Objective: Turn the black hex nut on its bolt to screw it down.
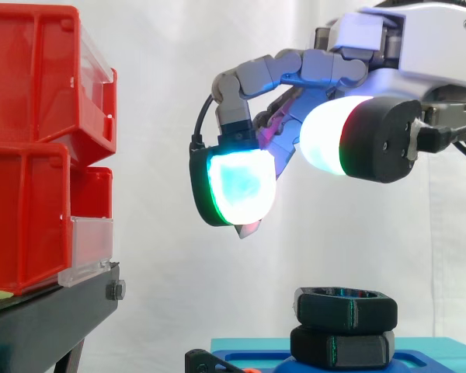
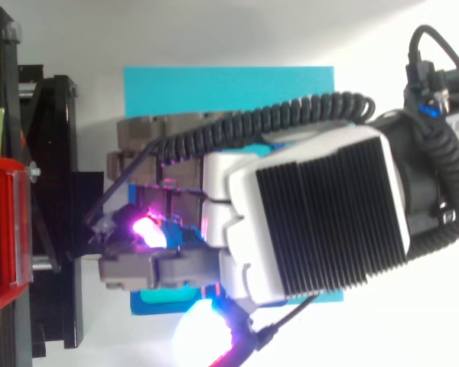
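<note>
- Turquoise flat base plate [image 1: 427,347] taken as the reference; it is seen again from above [image 2: 229,84].
- Black six-sided hex nut [image 1: 346,305] lies flat and level above the plate. It sits on a second black hexagonal piece [image 1: 342,347], which rests on a raised blue part. The bolt's shank is hidden inside the nut, so its axis is judged to be upright.
- Grey and white robot hand [image 1: 311,70] hangs well above the plate, clear of the nut, with open air between them. From above, the hand's ribbed back [image 2: 314,222] covers the nut.
- Hand state: fingers arched forward and bent downward in a loose claw, and nothing is held. A gap stands between the cyan-green fingertip [image 1: 241,186] and the white thumb pad [image 1: 330,144].
- Deciding relation: the nut lies straight below the thumb pad. The cyan-green fingertip hangs beyond the nut's edge, on the side toward the red plastic bins [image 1: 31,155].
- Judgement: the next move calls for a plumb descent, shifted so that the pads straddle the nut's flats.
</note>
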You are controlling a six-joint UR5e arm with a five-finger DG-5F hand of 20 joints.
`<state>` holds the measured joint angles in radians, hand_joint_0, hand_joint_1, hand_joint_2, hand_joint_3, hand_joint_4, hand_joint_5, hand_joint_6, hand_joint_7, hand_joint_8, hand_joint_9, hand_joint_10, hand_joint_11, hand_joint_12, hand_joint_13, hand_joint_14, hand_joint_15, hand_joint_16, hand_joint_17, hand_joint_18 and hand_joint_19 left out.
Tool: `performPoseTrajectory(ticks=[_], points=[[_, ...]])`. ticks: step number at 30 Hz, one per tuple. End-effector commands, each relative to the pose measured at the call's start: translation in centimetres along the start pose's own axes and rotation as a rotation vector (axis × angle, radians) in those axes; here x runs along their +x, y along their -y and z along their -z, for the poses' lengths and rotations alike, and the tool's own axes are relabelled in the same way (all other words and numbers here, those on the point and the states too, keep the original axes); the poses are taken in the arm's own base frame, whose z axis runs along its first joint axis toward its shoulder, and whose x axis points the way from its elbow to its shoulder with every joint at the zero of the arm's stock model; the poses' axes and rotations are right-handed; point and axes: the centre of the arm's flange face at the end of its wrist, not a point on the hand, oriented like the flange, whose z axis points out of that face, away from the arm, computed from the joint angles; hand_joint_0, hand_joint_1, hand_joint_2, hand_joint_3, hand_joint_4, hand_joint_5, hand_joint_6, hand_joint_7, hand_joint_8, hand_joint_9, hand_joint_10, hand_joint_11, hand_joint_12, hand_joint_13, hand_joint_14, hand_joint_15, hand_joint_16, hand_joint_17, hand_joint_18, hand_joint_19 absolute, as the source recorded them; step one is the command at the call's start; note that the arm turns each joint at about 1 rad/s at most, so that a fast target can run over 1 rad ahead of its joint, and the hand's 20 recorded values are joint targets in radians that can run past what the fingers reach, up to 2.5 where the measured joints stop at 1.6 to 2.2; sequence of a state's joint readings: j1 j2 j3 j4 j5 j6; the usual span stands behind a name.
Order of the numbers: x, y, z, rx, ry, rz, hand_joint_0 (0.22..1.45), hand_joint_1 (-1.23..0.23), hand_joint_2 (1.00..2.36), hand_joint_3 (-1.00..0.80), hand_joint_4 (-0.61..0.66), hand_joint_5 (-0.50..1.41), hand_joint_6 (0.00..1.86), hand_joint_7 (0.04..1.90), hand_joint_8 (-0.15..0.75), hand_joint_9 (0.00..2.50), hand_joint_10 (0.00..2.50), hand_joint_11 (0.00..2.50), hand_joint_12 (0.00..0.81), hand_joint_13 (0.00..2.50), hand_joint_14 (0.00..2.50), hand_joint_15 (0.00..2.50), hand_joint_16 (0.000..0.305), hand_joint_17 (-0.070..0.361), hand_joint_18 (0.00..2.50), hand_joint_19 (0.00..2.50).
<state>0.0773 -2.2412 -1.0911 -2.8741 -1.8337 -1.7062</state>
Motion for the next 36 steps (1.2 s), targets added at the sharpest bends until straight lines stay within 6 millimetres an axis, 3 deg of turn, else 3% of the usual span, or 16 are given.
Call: performPoseTrajectory(ticks=[1,12,16,24,36], points=[[0.0,-1.2,-0.5,-0.001,-0.006,-0.013,0.53,-0.22,1.00,-0.50,0.24,-0.01,0.50,1.33,0.306,1.10,0.01,0.32,0.314,0.89,0.01,0.22,0.038,0.085,0.77,0.36],[0.1,-2.5,-1.1,0.011,-0.011,-0.024,0.53,-0.24,1.00,-0.50,0.24,-0.01,0.50,1.30,0.304,1.10,0.01,0.31,0.313,0.89,0.01,0.23,0.038,0.085,0.77,0.36],[5.3,-2.9,-1.7,-0.002,-0.061,-0.066,0.53,-0.25,1.00,-0.50,0.24,-0.01,0.50,1.30,0.305,1.10,0.01,0.31,0.312,0.89,0.01,0.23,0.037,0.084,0.77,0.36],[4.4,-3.0,-2.3,-0.006,-0.041,-0.082,0.53,-0.26,1.00,-0.50,0.23,-0.01,0.50,1.31,0.307,1.10,0.01,0.32,0.312,0.89,0.01,0.23,0.037,0.084,0.78,0.36],[3.8,-2.6,-2.3,-0.020,-0.044,-0.083,0.53,-0.26,1.00,-0.50,0.18,0.00,0.50,1.53,0.309,1.11,0.01,0.31,0.308,0.90,0.01,0.23,0.037,0.083,0.78,0.36]])
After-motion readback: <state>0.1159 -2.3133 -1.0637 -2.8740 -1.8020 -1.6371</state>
